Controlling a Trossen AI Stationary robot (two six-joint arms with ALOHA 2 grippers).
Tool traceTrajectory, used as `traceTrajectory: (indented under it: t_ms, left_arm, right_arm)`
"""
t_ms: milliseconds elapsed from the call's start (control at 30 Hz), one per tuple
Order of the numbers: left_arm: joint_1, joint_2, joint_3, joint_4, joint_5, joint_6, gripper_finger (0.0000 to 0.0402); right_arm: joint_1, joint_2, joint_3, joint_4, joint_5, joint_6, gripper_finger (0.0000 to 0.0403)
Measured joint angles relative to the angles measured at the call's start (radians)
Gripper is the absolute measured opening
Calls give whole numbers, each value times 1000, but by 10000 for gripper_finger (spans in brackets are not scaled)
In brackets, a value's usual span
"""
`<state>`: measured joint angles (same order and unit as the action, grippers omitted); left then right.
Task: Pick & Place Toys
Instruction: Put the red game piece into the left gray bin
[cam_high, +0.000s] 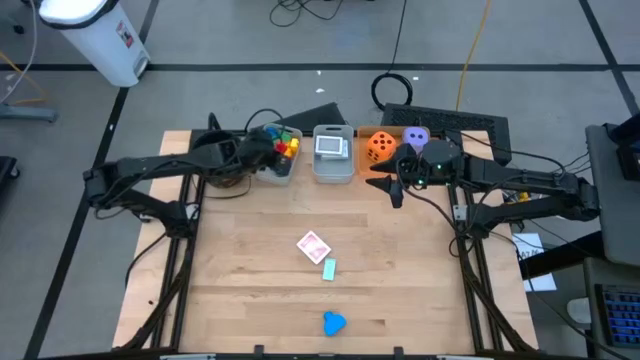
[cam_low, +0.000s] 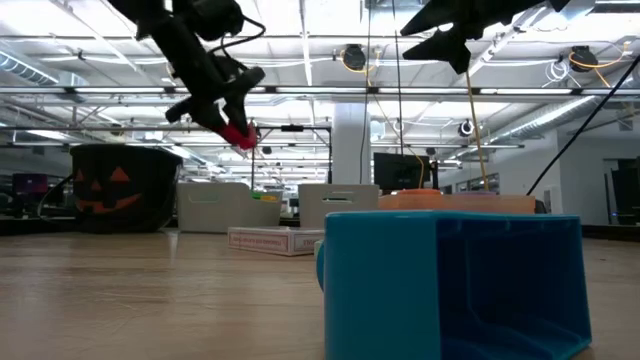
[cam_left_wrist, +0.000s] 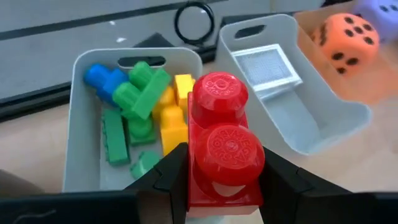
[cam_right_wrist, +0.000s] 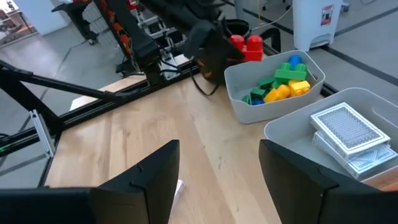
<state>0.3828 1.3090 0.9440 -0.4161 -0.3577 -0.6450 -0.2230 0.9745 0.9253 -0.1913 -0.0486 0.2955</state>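
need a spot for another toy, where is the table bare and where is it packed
Bare: the wooden table left of the playing card, and the stretch right of it toward the right arm's base. Some room lies between the card and the blue block. Crowded: the far edge, with the block bin, card bin and orange die.

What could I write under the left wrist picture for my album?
Left hand holds a red block above the bin of colourful blocks.

The high view looks straight down on the whole desk (cam_high: 250, 260); the low view sits at desk level facing the room. Both wrist views look closely at the bin of blocks (cam_left_wrist: 81, 124), shared with the high view
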Motion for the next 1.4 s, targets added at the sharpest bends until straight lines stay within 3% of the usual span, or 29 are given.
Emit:
traceTrajectory:
  t_ms: [467, 867, 1233, 1400]
  left_arm:
    - [-6, 188, -5, 112, -68, -116, 140]
    - [4, 306, -5, 165, -21, -82, 140]
    - [45, 340, -3, 189, 13, -98, 140]
    - [39, 341, -5, 180, -31, -128, 140]
  right_arm:
    - [0, 0, 0, -5, 0, 0, 210]
    - [0, 0, 0, -12, 0, -11, 210]
    - [0, 0, 0, -16, 0, -6, 210]
    - [0, 0, 0, -17, 0, 6, 210]
